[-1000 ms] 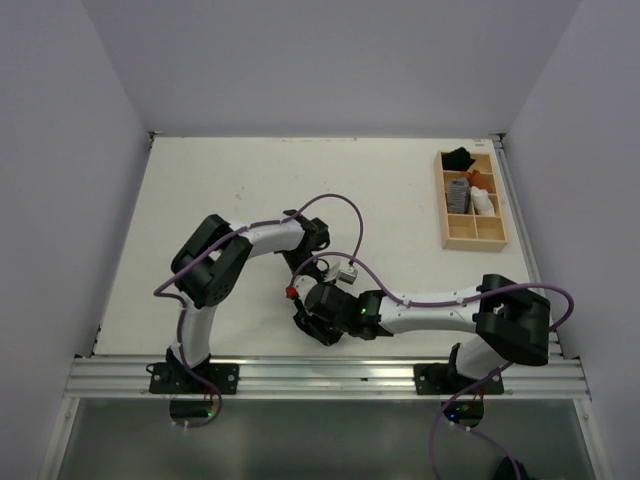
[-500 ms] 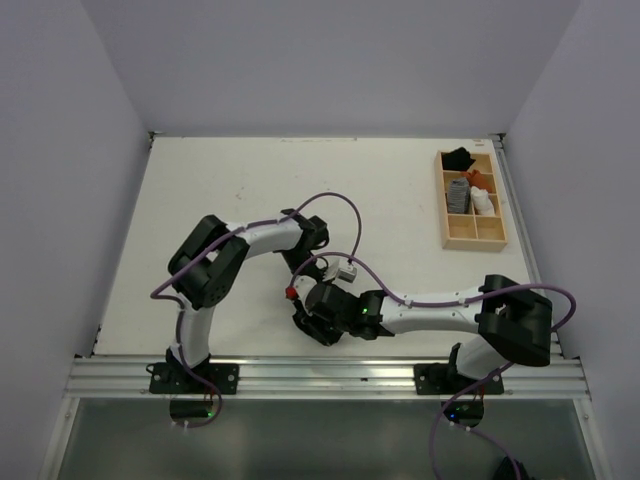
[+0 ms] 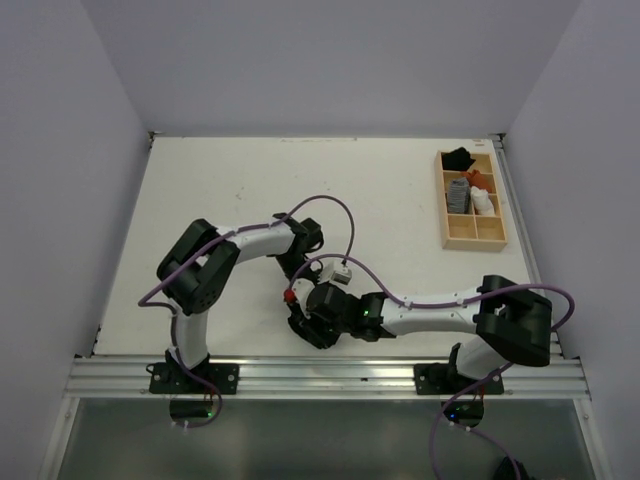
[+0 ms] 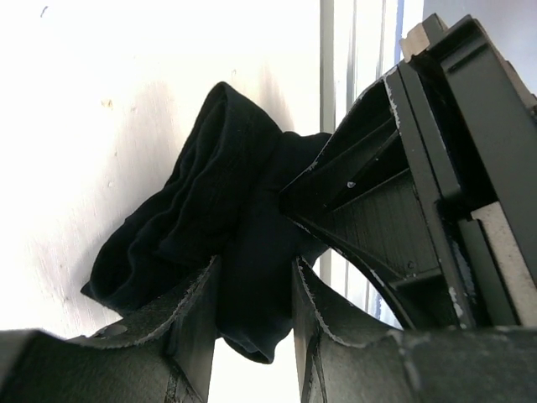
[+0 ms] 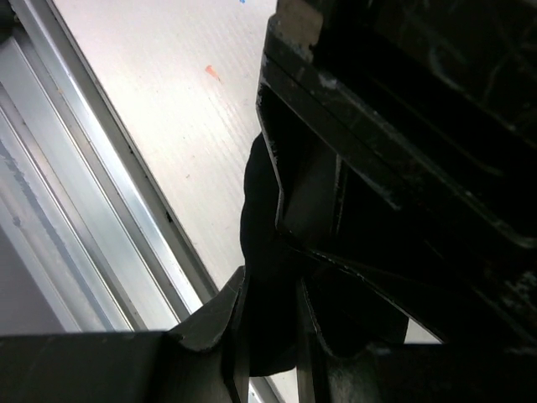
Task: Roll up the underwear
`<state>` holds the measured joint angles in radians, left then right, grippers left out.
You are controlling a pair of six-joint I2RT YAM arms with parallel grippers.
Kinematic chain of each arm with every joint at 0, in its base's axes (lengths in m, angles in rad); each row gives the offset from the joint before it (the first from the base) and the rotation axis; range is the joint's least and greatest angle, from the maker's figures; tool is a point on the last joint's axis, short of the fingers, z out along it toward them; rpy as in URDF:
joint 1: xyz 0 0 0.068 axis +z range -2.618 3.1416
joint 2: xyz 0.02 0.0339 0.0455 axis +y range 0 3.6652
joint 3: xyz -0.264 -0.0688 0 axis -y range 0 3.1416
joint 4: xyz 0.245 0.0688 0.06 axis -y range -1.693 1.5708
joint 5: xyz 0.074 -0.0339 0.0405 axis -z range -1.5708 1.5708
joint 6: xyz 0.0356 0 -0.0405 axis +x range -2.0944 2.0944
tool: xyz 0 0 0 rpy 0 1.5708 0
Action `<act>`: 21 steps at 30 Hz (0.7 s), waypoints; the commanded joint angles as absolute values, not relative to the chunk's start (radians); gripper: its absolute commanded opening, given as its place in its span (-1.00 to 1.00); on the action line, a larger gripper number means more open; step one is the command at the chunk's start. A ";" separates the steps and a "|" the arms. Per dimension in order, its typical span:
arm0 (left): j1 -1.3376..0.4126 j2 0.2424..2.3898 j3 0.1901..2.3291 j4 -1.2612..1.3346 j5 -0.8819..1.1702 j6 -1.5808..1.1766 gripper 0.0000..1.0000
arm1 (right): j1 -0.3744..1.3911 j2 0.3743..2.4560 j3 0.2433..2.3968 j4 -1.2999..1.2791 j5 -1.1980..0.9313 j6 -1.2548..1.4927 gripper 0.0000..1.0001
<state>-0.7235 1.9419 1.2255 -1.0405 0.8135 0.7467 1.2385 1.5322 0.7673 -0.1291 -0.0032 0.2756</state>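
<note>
Black underwear [image 4: 210, 227] — right jaws clamp it, left jaws astride, grip unclear; tray [image 3: 464, 231] far.

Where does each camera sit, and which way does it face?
Top external: above and behind, looking down on the table; left arm and right arm whole.
Left wrist: on the left arm, looking past its own left hand at the underwear.
Right wrist: likewise past the right hand, rail beyond.
Shared: both wrist views show the underwear.

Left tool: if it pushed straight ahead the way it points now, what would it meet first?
The underwear: its black fabric sits between the fingers of the left tool. Close beyond it stands the right tool, clamped on the same fabric, though the depth between them is unclear.
</note>
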 commanded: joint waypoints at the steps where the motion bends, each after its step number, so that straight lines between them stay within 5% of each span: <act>1: -0.730 1.845 1.213 -1.112 0.874 0.847 -0.16 | 1.154 1.632 0.707 -0.302 -0.031 0.423 -0.99; 15: -0.646 1.925 1.359 -1.158 0.928 0.868 -0.17 | 1.152 1.709 0.735 -0.317 -0.063 0.451 -1.00; 21: -0.580 1.870 1.292 -1.008 0.735 0.695 -0.19 | 1.152 1.704 0.709 -0.290 -0.094 0.472 -1.00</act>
